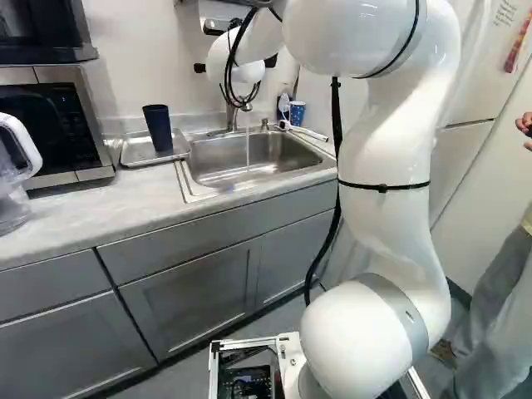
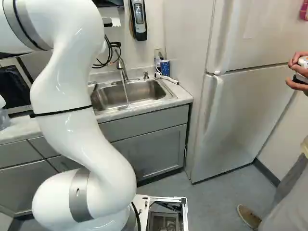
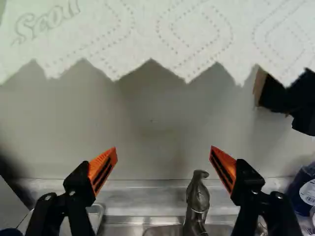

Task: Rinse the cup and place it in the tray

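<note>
The dark blue cup (image 1: 157,127) stands, wider end up, on the metal tray (image 1: 133,153) left of the sink (image 1: 199,166). Black parts of my gripper (image 1: 271,61) peek out on both sides of the white wrist, high over the counter. In the wrist view the gripper (image 3: 164,150) is wide open, nothing between its pads, facing the wall. Beyond and below its fingers are the faucet (image 3: 198,199), the sink (image 3: 165,230) and the tray's corner (image 3: 100,210). Water runs from the faucet into the sink in both base views.
A paper towel (image 3: 172,39) hangs close ahead of the gripper. A microwave (image 1: 58,116) and a clear pitcher (image 1: 12,195) stand left of the tray. At the sink's right back corner are a patterned blue cup (image 2: 165,66) and a white tube (image 2: 166,78); a fridge (image 2: 236,115) stands further right.
</note>
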Controlling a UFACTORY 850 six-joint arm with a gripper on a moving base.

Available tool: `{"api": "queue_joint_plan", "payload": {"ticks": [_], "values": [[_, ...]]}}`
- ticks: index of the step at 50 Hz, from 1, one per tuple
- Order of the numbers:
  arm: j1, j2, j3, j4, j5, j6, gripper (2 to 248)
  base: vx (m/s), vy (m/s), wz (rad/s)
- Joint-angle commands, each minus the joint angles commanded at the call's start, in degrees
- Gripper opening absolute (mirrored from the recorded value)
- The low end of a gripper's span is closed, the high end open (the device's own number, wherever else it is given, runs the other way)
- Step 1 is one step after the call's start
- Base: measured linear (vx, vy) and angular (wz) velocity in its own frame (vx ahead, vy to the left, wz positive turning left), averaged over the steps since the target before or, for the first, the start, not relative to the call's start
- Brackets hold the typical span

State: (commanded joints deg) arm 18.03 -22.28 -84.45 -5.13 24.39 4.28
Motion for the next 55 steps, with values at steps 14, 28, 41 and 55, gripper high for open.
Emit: {"api": "queue_joint_plan", "payload": {"ticks": [14,28,41,55], "values": [[0.64,-0.51,-0.61,0.0,0.0,0.0,247,0.0,0.0,0.0],[0.67,-0.53,-0.64,0.0,0.0,0.0,247,0.0,0.0,0.0],[0.67,-0.53,-0.64,0.0,0.0,0.0,247,0.0,0.0,0.0],[0.67,-0.53,-0.63,0.0,-0.02,0.0,247,0.0,0.0,0.0]]}}
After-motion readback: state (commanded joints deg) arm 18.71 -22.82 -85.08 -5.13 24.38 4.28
